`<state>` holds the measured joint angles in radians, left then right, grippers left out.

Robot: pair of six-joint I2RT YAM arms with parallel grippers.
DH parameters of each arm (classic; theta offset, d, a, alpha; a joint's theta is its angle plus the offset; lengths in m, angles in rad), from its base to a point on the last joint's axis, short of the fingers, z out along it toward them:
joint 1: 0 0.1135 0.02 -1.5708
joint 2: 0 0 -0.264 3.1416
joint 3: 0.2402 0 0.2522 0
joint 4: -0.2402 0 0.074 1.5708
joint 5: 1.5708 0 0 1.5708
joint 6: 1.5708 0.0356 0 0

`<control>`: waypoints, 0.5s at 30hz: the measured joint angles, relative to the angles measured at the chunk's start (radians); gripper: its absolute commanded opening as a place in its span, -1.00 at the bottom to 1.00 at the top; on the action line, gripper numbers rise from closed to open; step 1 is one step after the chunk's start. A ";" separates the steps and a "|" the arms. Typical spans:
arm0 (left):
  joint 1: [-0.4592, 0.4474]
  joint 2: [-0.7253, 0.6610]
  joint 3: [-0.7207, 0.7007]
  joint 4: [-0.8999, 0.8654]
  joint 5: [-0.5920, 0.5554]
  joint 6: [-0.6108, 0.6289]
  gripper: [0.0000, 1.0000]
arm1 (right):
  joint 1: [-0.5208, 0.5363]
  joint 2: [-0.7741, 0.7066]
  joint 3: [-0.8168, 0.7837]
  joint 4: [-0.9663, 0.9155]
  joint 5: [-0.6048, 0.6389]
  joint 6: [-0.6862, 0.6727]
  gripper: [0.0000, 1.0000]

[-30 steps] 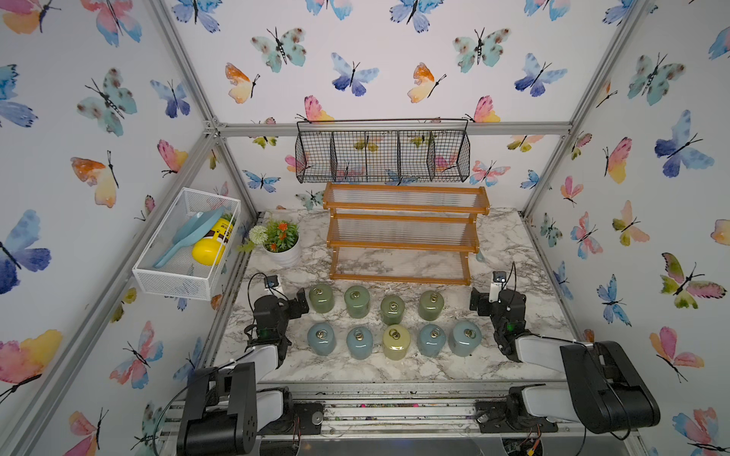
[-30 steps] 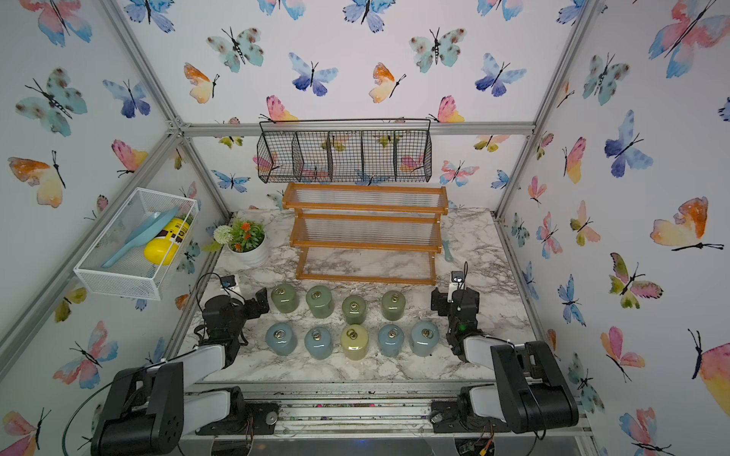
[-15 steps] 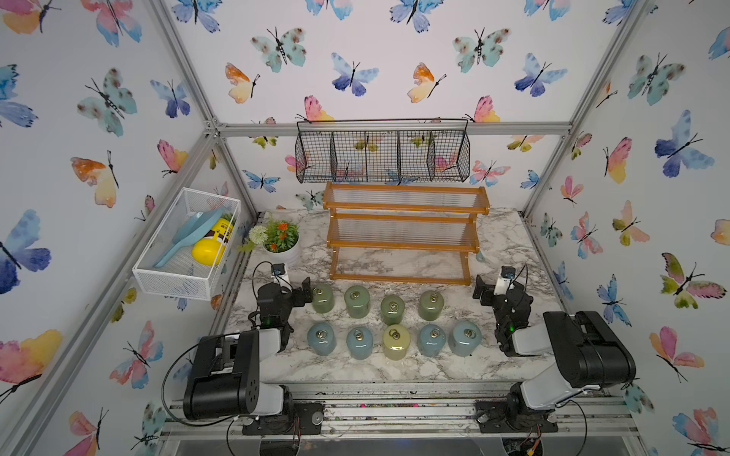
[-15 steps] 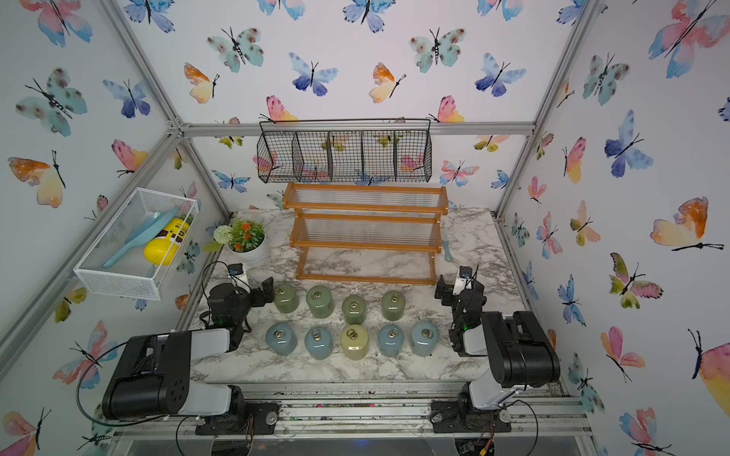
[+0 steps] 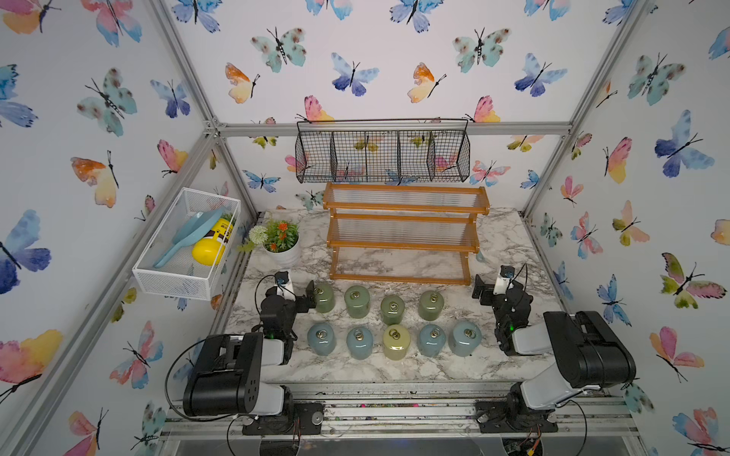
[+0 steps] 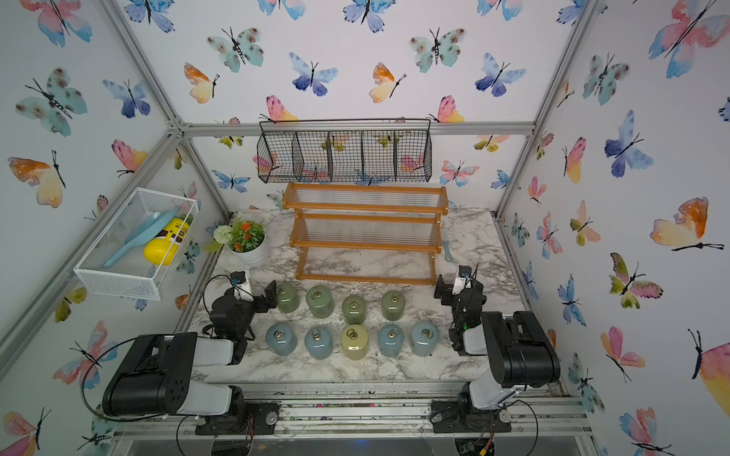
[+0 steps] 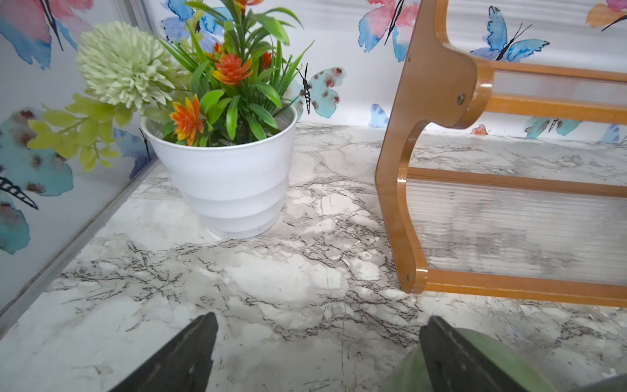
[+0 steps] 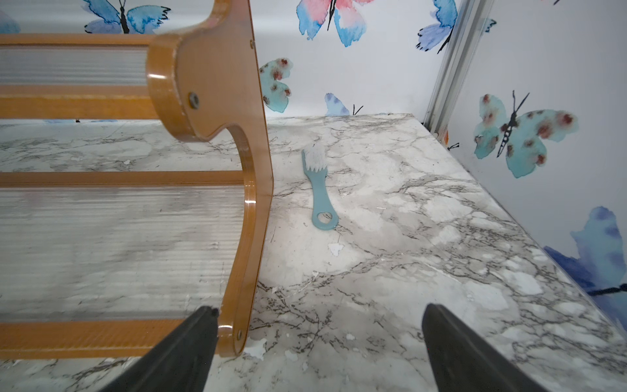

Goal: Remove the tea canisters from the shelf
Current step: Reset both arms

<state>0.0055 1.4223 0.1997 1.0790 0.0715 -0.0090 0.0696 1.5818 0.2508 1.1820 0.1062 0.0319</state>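
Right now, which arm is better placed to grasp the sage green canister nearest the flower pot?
Left. The left gripper stands open right beside that sage green canister; the right gripper, also open, sits beyond the row's other end, near the shelf.

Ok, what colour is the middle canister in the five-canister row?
The middle canister is pale yellow-green, clearest in a top view.

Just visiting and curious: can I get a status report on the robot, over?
Left gripper open, empty; right gripper open, empty. All nine tea canisters upright on the table; shelf bare. Left gripper close beside one green canister.
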 measured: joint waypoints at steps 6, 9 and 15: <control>-0.001 0.002 0.001 0.013 -0.007 0.002 0.97 | 0.000 0.000 0.001 0.000 -0.002 0.000 0.99; -0.001 0.002 0.001 0.012 -0.009 0.002 0.97 | 0.000 0.000 0.001 0.000 -0.002 0.000 0.99; -0.001 0.001 0.001 0.005 -0.011 0.002 0.97 | 0.000 0.000 0.001 -0.001 -0.002 0.000 0.99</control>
<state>0.0044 1.4235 0.2008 1.0840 0.0608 -0.0071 0.0696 1.5818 0.2516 1.1812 0.1040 0.0319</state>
